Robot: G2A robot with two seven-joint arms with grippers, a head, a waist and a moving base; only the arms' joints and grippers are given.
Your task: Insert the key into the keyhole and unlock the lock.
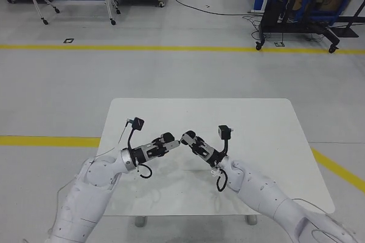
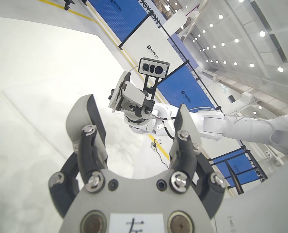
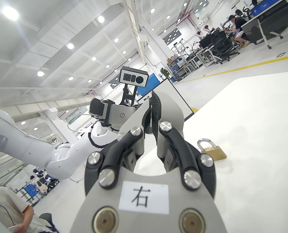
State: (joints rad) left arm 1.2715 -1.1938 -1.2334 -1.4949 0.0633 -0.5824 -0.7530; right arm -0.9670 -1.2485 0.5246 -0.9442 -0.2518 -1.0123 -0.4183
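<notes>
A brass padlock (image 3: 212, 152) with a silver shackle lies flat on the white table (image 1: 261, 121), well below my right gripper (image 3: 153, 98). That gripper is shut, its black pads pressed together, and I cannot make out a key between them. My left gripper (image 2: 136, 103) is open, its fingers (image 2: 93, 115) spread wide with nothing between them. In the top view the left gripper (image 1: 172, 138) and the right gripper (image 1: 185, 137) face each other tip to tip over the table's middle. The right gripper (image 2: 117, 95) hovers just beyond the open left fingers.
The white table has bare surface all around the two arms. Each wrist carries a small black camera on a stalk (image 1: 225, 130). Yellow floor lines and wheeled racks (image 1: 298, 24) lie beyond the table's far edge.
</notes>
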